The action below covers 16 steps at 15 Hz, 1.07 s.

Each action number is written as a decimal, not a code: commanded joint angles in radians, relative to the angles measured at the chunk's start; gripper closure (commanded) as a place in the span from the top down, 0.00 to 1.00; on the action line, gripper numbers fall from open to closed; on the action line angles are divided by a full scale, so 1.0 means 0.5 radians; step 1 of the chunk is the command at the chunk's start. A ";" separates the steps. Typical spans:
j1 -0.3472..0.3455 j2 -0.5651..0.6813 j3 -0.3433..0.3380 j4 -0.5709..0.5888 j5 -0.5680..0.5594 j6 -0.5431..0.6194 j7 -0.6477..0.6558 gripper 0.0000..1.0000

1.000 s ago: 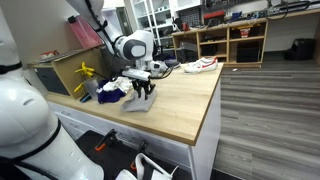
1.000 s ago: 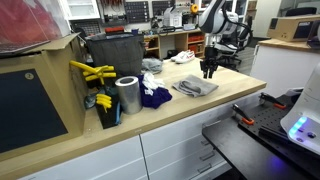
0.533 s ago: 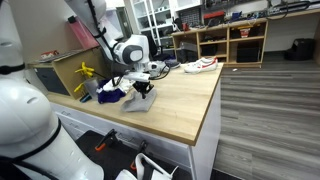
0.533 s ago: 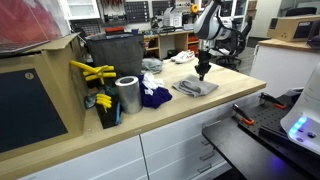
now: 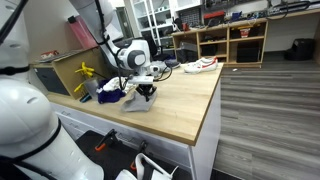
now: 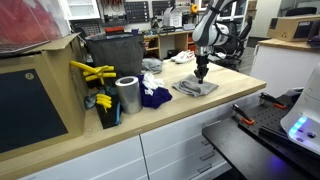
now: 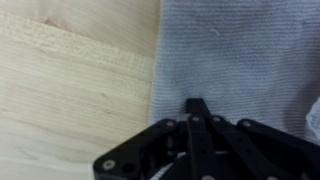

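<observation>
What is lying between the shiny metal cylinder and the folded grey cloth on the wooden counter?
A crumpled dark blue cloth lies between the shiny metal cylinder and the folded grey cloth, seen in an exterior view.

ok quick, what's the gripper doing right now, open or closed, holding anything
Gripper: closed, fingertips together, down on the grey cloth near its edge; whether fabric is pinched between them cannot be told.
</observation>
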 commanded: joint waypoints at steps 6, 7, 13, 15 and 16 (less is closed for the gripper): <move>-0.070 0.026 -0.214 0.019 -0.328 0.180 0.059 0.00; -0.077 0.033 -0.254 0.022 -0.368 0.216 0.082 0.00; -0.155 0.016 -0.349 -0.025 -0.415 0.257 0.156 0.00; -0.199 -0.023 -0.288 -0.042 -0.351 0.229 0.120 0.00; -0.207 -0.042 -0.266 -0.050 -0.332 0.231 0.119 0.00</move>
